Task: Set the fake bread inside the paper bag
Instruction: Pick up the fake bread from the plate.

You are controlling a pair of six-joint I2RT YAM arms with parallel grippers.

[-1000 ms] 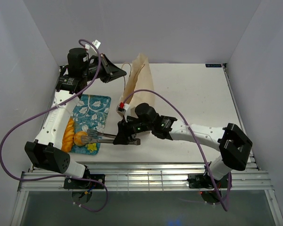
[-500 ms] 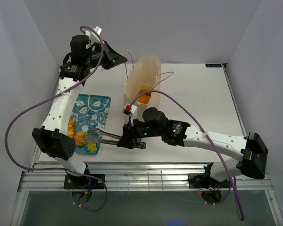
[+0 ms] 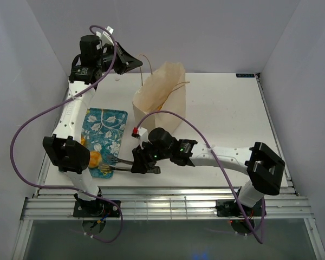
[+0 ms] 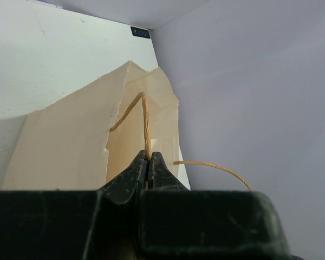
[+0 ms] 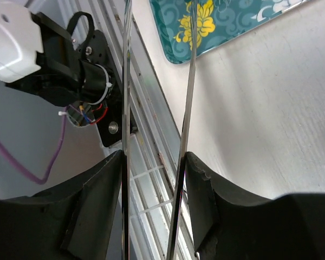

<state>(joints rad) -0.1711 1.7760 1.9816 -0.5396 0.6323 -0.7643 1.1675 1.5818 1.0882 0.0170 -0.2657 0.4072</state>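
**Left arm has the bag by its handle, right arm is at the tray with tongs**

The left gripper (image 4: 149, 157) is pinched fully closed on one thin cord handle (image 4: 145, 122) of the paper bag (image 3: 161, 97), up above the table's (image 3: 222, 108) far edge toward the far-left corner. The wrist view makes it obvious: the cord runs straight up out of the closed jaws, with the bag's open top just past them. The bag itself sits near the far edge, a bit left of the middle, with its mouth pulled toward that gripper. The second handle (image 3: 180, 84) hangs free on the other side. It's hard to tell whether the bag's bottom sits flat on the table

The right gripper (image 3: 142, 164) is about half closed, clamped on a pair of metal tongs (image 3: 119, 161), both blades lying along the inside of its fingers. It sits low near the near edge, and the tongs point left over the teal floral tray (image 3: 111, 122) by the left edge

One piece of fake bread (image 3: 92, 160), orange and glossy, sits at the tray's near end, close to the table's near-left corner. The tong tips are right beside it, and whether they touch is unclear. The left arm's elbow covers some of the tray there
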